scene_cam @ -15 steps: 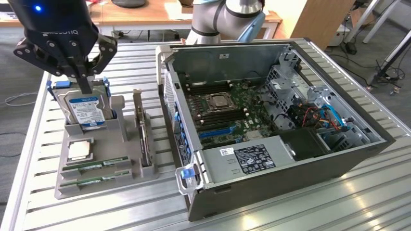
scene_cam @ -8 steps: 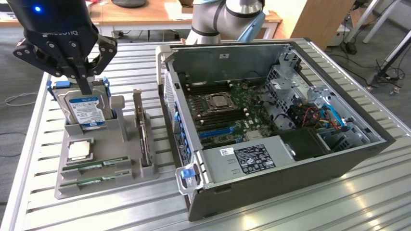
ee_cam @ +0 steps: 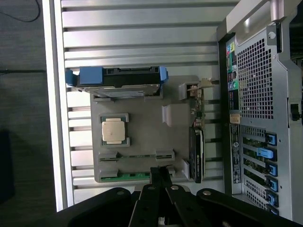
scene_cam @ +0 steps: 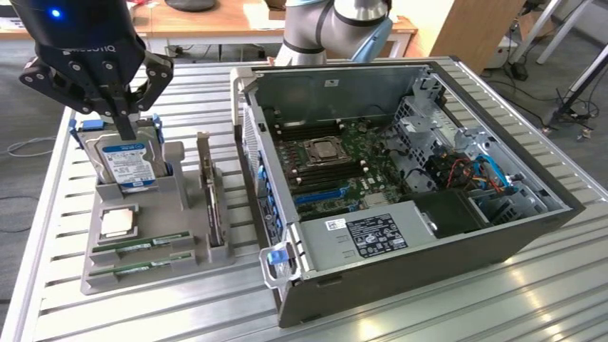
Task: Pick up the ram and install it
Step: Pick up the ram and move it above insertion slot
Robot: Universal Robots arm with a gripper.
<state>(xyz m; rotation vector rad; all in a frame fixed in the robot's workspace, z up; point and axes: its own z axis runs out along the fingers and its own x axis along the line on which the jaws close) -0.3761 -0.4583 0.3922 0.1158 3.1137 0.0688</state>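
Note:
Two green ram sticks stand on edge in the front slots of the grey holder tray [scene_cam: 190, 263], one [scene_cam: 141, 244] just behind the other [scene_cam: 141, 268]. In the wrist view the green edge of one ram stick [ee_cam: 124, 177] shows beside my fingertips. My black gripper [scene_cam: 125, 130] hangs high over the tray, in front of the hard drive [scene_cam: 128, 160], shut with nothing in it. Seen from the wrist, the gripper [ee_cam: 160, 171] has its fingers pressed together.
The tray also holds a silver processor [scene_cam: 119, 222] and an upright dark expansion card [scene_cam: 209, 192]. At the exterior view's right stands the open computer case [scene_cam: 532, 228], with its motherboard [scene_cam: 357, 178], CPU socket [scene_cam: 328, 151] and power supply [scene_cam: 366, 231]. All rests on a slatted metal table [scene_cam: 428, 313].

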